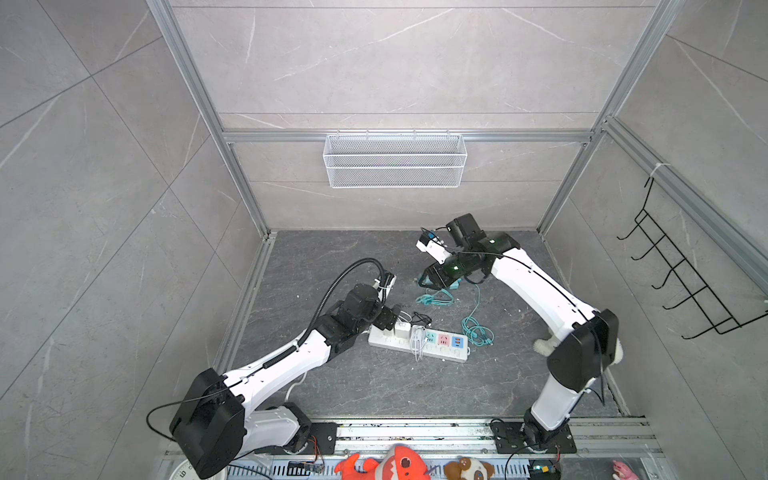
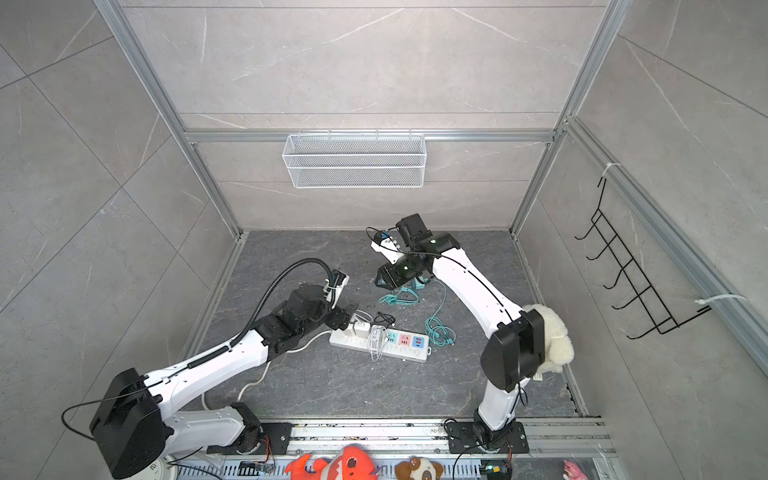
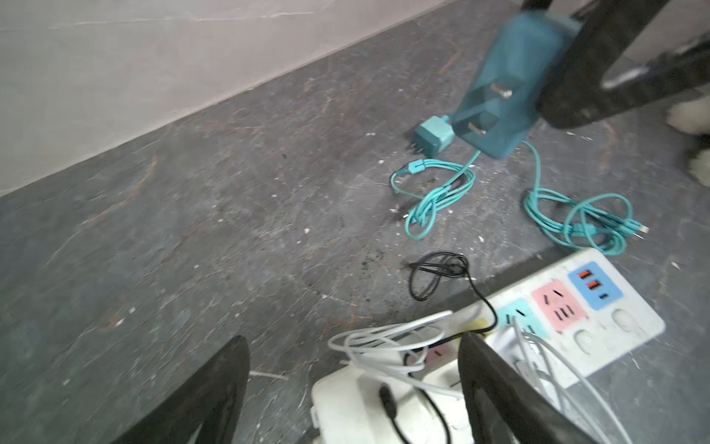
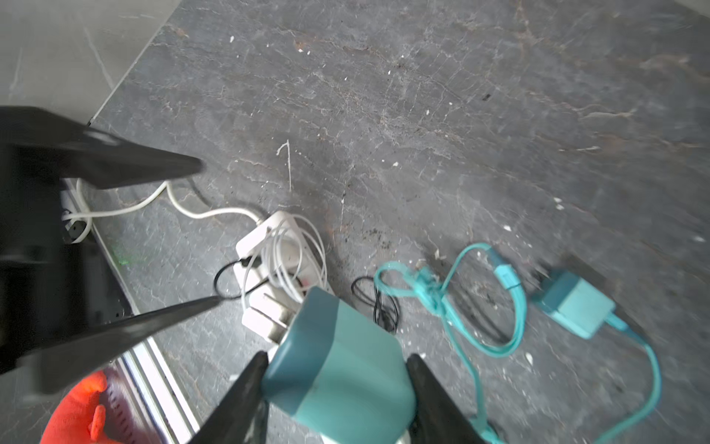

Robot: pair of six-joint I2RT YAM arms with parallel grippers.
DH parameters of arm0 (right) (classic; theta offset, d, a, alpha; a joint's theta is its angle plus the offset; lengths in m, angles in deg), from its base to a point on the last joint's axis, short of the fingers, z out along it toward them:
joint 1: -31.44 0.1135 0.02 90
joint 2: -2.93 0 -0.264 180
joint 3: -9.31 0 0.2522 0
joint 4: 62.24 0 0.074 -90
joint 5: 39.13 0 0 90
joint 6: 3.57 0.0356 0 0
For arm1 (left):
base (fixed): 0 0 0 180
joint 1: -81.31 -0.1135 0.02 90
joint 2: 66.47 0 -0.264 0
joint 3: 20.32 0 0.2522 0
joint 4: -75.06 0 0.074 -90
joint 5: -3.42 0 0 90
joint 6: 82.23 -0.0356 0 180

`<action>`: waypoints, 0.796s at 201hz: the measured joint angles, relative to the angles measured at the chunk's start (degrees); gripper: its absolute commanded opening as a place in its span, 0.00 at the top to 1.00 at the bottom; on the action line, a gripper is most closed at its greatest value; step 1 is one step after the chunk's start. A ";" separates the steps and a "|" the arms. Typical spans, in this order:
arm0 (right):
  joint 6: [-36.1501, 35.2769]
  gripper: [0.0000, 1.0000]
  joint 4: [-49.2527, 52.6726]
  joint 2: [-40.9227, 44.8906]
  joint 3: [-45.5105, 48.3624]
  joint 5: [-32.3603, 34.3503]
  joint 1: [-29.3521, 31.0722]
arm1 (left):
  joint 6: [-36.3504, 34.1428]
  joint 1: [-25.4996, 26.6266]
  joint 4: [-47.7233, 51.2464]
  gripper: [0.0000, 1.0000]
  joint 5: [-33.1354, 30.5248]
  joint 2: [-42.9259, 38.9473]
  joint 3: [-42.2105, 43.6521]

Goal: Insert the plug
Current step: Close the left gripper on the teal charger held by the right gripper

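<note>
The wire basket [image 1: 395, 160] hangs on the rear wall rail, upper centre in both top views. The power strip [image 1: 440, 353] lies at frame centre, with white chargers [image 1: 402, 329] standing on its left end. The right claw [image 4: 338, 356] is clamped on the teal plug [image 4: 342, 376], at lower centre of the right wrist view. In both top views the plug is up and right of the strip. The left claw [image 3: 353, 338] has its jaws apart over the strip's left end.

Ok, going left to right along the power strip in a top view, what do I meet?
White charger, white cable bundle, teal socket, pink socket, blue USB panel, then the teal cable coil.
</note>
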 measured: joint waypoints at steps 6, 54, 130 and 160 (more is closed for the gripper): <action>0.00 0.63 -0.04 1.53 1.40 0.26 0.00 | -0.79 0.68 -0.85 0.13 1.09 0.87 0.00; 0.48 0.63 0.02 6.99 8.09 2.60 0.00 | -4.98 3.19 -6.93 0.13 7.21 6.47 0.00; 2.45 0.62 0.09 10.97 10.71 2.99 0.00 | -15.39 3.17 -20.94 0.11 11.82 7.10 2.14; 2.91 0.62 1.05 10.95 10.60 2.14 0.00 | -21.07 3.17 -26.69 0.11 13.42 7.61 3.78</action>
